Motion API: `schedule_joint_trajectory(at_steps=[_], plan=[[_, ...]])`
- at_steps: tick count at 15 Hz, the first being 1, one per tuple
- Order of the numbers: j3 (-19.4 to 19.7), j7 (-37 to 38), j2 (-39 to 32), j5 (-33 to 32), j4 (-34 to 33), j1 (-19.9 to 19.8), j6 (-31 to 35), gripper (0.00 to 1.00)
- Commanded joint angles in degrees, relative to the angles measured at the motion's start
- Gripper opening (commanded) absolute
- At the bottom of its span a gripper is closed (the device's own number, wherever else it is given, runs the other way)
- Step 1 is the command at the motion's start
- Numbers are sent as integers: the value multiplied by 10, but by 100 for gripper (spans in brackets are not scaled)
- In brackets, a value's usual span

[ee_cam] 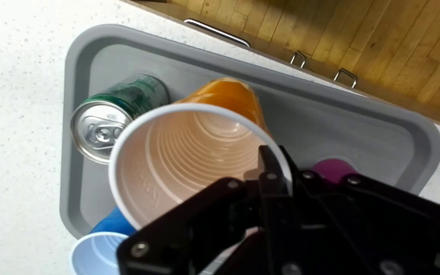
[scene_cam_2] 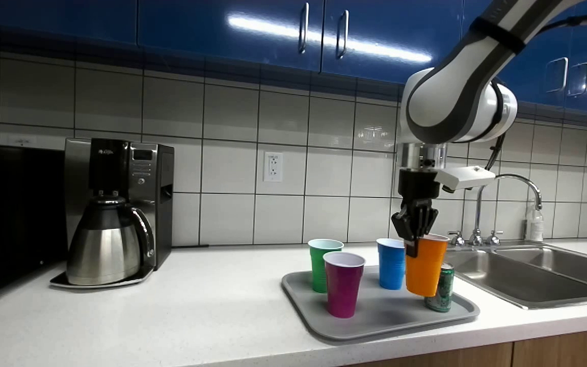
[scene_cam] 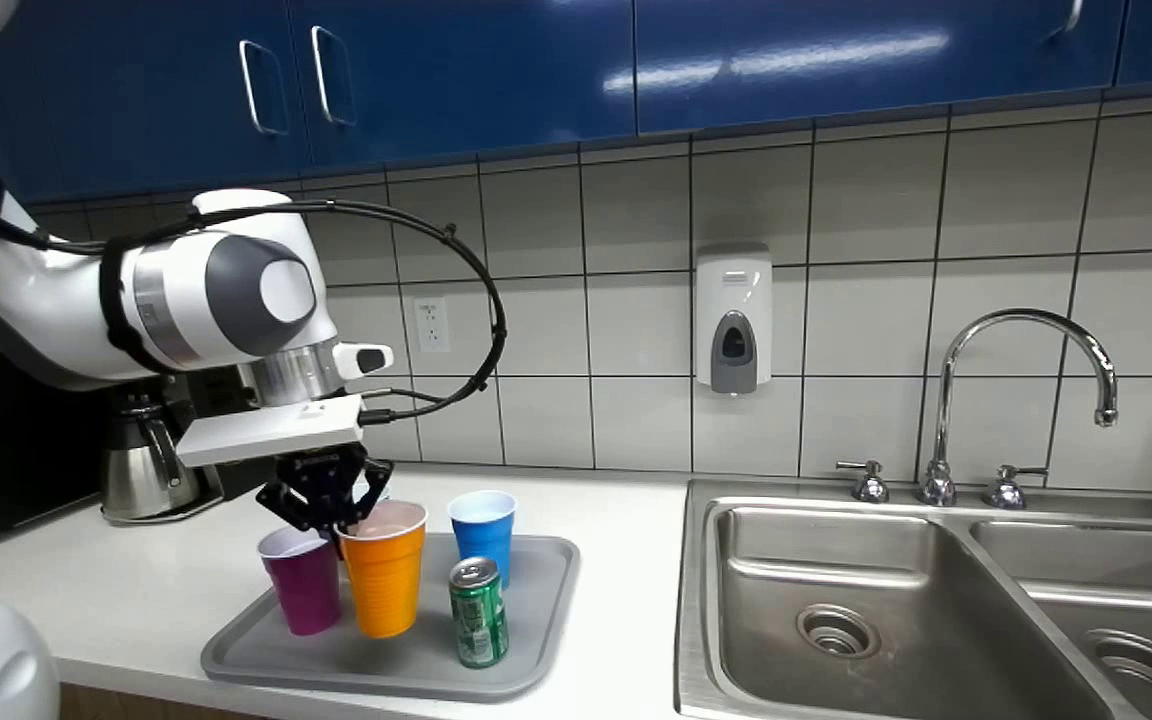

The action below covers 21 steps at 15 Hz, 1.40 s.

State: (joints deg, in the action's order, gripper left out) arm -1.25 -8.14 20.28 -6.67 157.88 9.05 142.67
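Note:
My gripper (scene_cam: pixel 339 538) is shut on the rim of an orange cup (scene_cam: pixel 386 580). One finger is inside the cup and one outside, as the wrist view shows at the fingertips (ee_cam: pixel 279 156). The orange cup (scene_cam_2: pixel 426 267) hangs slightly tilted, a little above a grey tray (scene_cam_2: pixel 375 329). A green can (scene_cam: pixel 479 625) stands beside it on the tray. A purple cup (scene_cam_2: pixel 343 290), a blue cup (scene_cam_2: pixel 391 267) and a green cup (scene_cam_2: pixel 319 270) also stand upright on the tray. In the wrist view the gripper hides most of the purple cup (ee_cam: pixel 332 170).
A double sink (scene_cam: pixel 836 570) with a faucet (scene_cam: pixel 1026 315) is beside the tray. A coffee maker (scene_cam_2: pixel 163 204) with a steel carafe (scene_cam_2: pixel 105 250) stands on the white counter (scene_cam_2: pixel 196 306). A soap dispenser (scene_cam: pixel 733 320) is on the wall. Blue cabinets (scene_cam: pixel 476 70) hang above.

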Motion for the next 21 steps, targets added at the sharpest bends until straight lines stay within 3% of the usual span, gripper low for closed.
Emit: schedule_joint_trajectory(at_steps=[1, 21], plan=[[6, -39, -24, 9, -6, -8, 20, 1], [12, -129, -114, -9, -35, -26, 85, 1]])
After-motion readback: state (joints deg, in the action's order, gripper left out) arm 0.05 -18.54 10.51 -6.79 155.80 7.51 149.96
